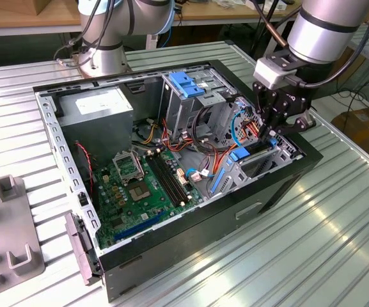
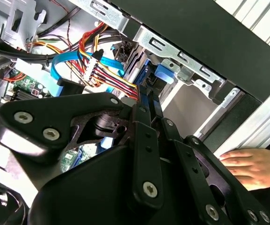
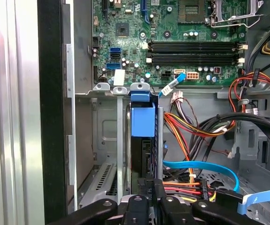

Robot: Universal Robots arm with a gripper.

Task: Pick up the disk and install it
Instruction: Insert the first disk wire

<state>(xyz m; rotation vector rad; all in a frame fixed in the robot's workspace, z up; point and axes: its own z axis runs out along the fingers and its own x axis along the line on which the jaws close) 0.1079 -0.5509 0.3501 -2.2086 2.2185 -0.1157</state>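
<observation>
The gripper [image 1: 270,131] stands at the right of the exterior frame, its jaws clenched on the disk [image 3: 142,140], which sits edge-on in the drive bay [image 3: 107,136]. I judge installation underway; seating it calls for a straight push.

No text, number or brand can be read in any view. The power supply [image 1: 98,105] in the exterior view carries a pale sticker, print not resolvable. The motherboard [image 3: 172,37] in the first wrist view has fine white silkscreen marks, too small to make out. A small white tag [image 3: 119,77] at the board edge appears blank. The blue drive-rail tab [image 3: 142,119] carries no marking.
</observation>
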